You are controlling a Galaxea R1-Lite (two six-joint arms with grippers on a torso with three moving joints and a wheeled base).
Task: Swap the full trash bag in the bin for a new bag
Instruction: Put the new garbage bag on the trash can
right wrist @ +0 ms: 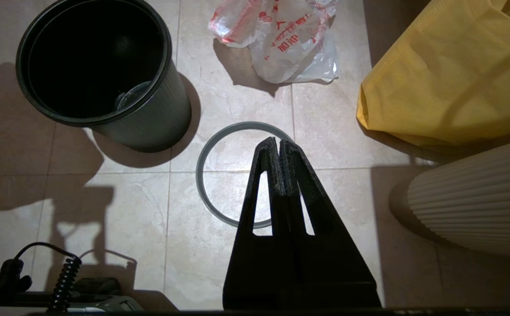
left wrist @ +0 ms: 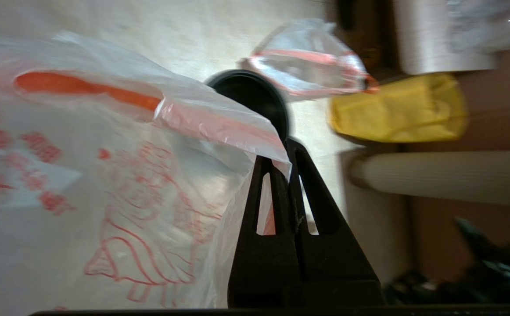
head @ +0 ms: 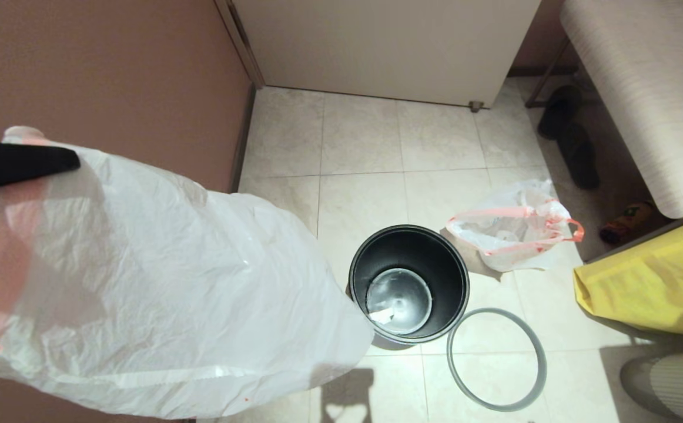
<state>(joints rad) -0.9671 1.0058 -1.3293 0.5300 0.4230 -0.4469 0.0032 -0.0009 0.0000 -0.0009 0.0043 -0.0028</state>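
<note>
Left gripper [left wrist: 281, 164], black, pressed together, pinches the pink-red rim band of a translucent white thin plastic new bag [head: 159, 282]; in the head view only one black finger [head: 21, 164] shows, coming in from the left edge, the arm behind it cut off. The bag hangs raised at the left in front of the brown wall [head: 112, 70], covers much of that side of the head view and overlaps the left edge of the round black plastic bin [head: 409, 285], which it also half hides in the left wrist view. Red print on the film shows in the left wrist view but is blurred and unreadable. Bin stands upright and unlined on the pale tiled floor [head: 365, 141]; a small white scrap lies on its bottom, what it is can't be made out. Thin grey hoop [head: 496, 358] lies flat on the floor just beside the bin, apart from it. Full translucent white trash bag with pink-red band [head: 512, 232] sits on the floor beyond the hoop, near the bin; pale shapes show through its film, not identifiable. Yellow fabric bag [head: 653, 282] at the right is cut off by the frame edge. Right gripper [right wrist: 278, 142] hangs above the hoop with fingers pressed together, gripping nothing. Dark objects under the bench at the far right are too dim to name.
</note>
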